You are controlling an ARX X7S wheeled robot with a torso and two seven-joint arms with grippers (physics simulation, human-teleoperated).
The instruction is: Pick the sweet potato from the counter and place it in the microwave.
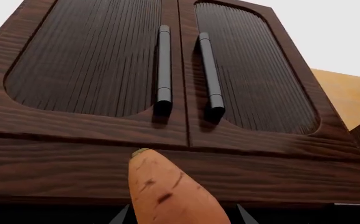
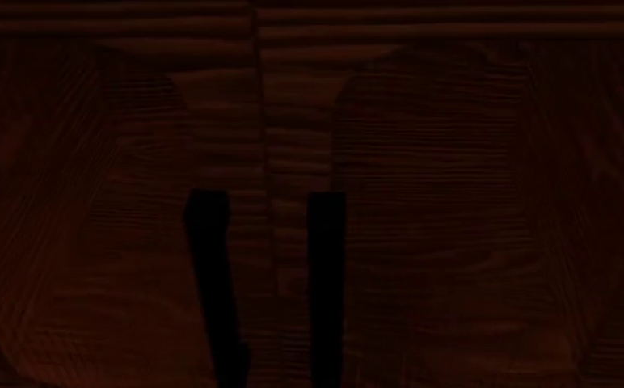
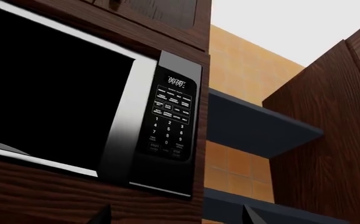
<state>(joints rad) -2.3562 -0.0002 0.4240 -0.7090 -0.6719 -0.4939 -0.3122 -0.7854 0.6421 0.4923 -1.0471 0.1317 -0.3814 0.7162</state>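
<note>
One sweet potato sits between the two fingertips of the left gripper, whose jaws are clamped on it. Its dark tip points away from the jaws, toward two cabinet doors with two black handles.

The right gripper holds nothing, its jaws apart. Beyond them is one microwave, its door open.

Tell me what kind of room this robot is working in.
Most likely a kitchen. A built-in microwave with a keypad sits in dark wood cabinetry, double cabinet doors carry bar handles, orange tiles line the wall, and the left gripper holds a sweet potato.
</note>
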